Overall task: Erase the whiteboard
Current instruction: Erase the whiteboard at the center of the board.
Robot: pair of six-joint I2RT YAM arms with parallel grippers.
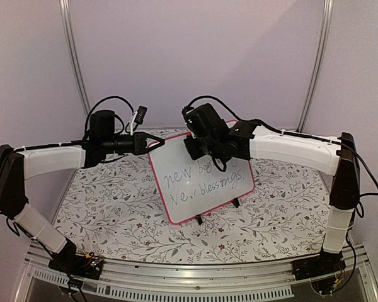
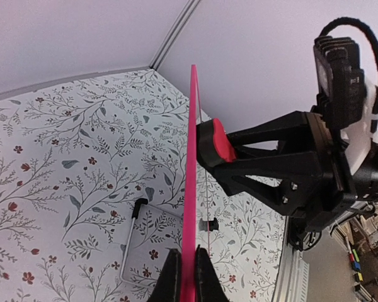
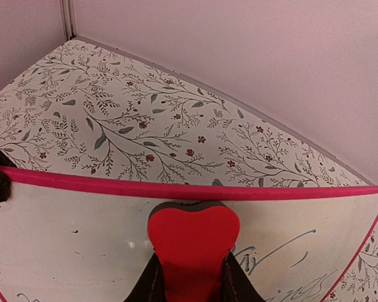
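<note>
My L gripper [image 2: 188, 277] is clamped on the thin pink rim of the flat, white, rounded-corner whiteboard [image 1: 205, 189], which stands mid-worktop, nearer the far edge, on the floral cloth [image 1: 113, 214]. R gripper [image 3: 192, 283] clenches a smooth red heart-shaped eraser block [image 3: 192, 236], pressed vs the board's face near its top rim.

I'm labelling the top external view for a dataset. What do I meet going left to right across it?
left arm's elbow → left gripper, clamped on the board's rim → whiteboard → right arm's elbow. The right gripper, holding the red eraser, overlaps the board, so it is left out.
</note>
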